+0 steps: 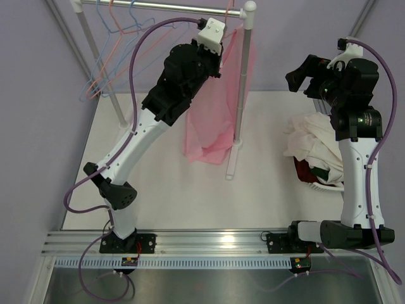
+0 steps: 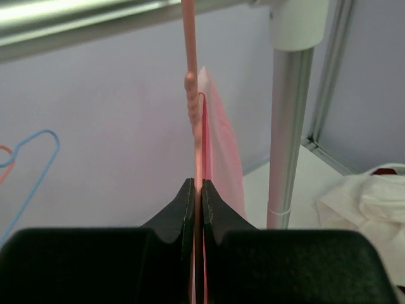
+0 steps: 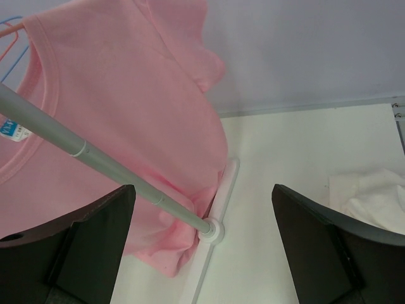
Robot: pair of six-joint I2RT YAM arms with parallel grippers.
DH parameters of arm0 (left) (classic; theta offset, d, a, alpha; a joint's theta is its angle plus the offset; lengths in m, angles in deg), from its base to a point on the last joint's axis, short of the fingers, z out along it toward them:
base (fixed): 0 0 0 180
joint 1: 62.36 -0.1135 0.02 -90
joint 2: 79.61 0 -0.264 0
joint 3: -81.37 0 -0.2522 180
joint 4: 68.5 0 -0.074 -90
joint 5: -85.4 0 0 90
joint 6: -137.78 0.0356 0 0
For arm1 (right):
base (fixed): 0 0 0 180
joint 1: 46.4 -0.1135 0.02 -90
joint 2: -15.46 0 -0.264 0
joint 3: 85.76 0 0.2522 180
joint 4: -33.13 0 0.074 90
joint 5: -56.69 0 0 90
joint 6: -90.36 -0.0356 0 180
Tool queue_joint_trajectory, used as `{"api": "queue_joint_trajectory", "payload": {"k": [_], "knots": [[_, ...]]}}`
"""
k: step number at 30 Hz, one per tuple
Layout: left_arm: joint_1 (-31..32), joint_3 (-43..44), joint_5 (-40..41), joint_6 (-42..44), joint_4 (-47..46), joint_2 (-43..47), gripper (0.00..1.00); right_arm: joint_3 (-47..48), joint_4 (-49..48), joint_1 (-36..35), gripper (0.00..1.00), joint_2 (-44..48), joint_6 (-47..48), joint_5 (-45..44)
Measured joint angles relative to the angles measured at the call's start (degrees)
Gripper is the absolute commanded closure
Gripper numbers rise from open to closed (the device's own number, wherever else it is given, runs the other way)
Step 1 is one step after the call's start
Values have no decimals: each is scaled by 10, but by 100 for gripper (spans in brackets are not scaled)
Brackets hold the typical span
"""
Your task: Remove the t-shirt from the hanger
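Note:
A pink t-shirt (image 1: 212, 120) hangs on a pink hanger (image 2: 192, 95) from the rail (image 1: 171, 6) of a clothes rack, next to its right post. My left gripper (image 1: 218, 50) is raised to the top of the shirt. In the left wrist view it (image 2: 197, 187) is shut on the hanger's thin pink bar, with the shirt (image 2: 221, 145) just behind. My right gripper (image 1: 304, 82) is open and empty in the air to the right of the rack. It (image 3: 203, 188) looks down at the shirt (image 3: 114, 126) and the post's foot.
The right rack post (image 1: 242, 82) stands in a white foot (image 3: 212, 231) by the shirt's hem. Empty blue and orange hangers (image 1: 111, 38) hang at the rail's left end. A pile of white clothes (image 1: 313, 142) with a red item lies at the right.

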State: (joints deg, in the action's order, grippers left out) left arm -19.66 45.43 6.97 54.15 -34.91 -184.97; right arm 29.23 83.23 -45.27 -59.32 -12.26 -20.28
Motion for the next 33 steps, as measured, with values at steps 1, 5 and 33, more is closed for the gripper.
{"api": "queue_joint_trajectory", "payload": {"k": [1,5,33], "knots": [[5,-2,21,15,-13,2,100,0,0,0,1,0,0,0],[35,-4,78,66,-57,10,100,0,0,0,1,0,3,0],[41,-462,275,-9,-175,360,100,-41,1,-160,0,30,22,-1]]}}
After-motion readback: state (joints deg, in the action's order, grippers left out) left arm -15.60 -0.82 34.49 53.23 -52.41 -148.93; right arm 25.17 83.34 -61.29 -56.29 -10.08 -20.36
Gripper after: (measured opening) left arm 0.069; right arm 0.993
